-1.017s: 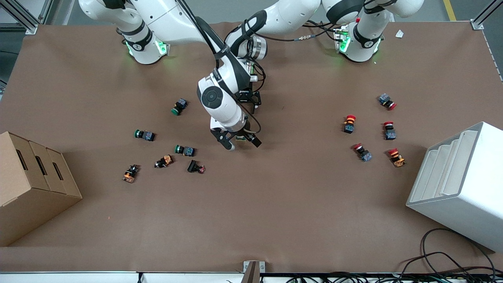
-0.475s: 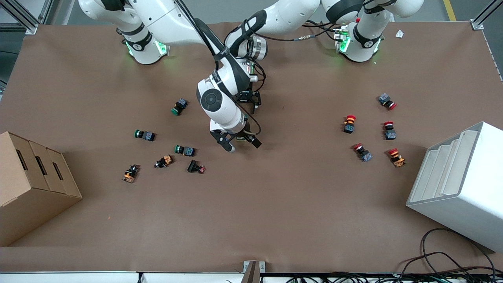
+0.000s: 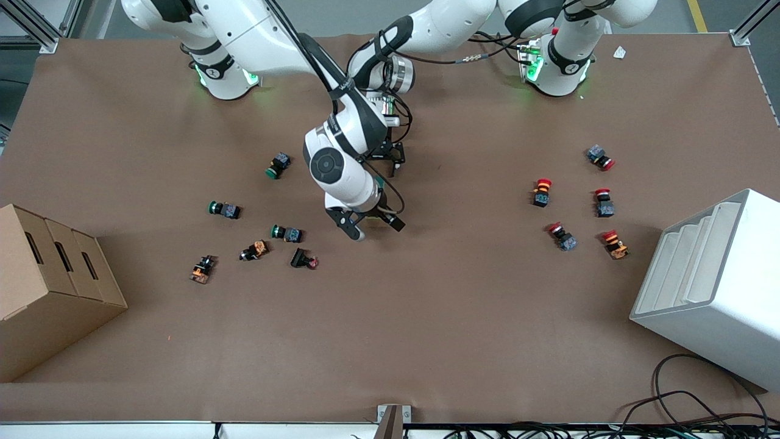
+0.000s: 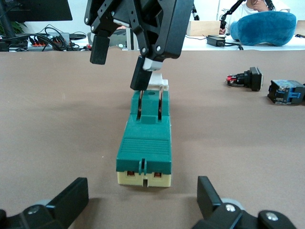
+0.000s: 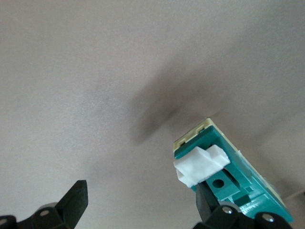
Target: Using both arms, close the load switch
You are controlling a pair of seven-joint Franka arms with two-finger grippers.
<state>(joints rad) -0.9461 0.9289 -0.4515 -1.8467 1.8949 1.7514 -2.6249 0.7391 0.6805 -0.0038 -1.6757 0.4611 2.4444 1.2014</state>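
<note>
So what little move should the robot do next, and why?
Probably the right gripper should nudge the white lever down onto the green oblong load switch: one of its fingers already sits against that raised lever, while the left gripper's open jaws flank the switch's end.

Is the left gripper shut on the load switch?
No, the left gripper is open, and the load switch lies on the table just ahead of it.

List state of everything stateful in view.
left gripper: open, low at one end of the load switch, not touching it.
right gripper: open, over the switch's lever end.
load switch: flat on the table, ungripped.
white lever: one right finger at it; closed or not, cannot tell.
</note>
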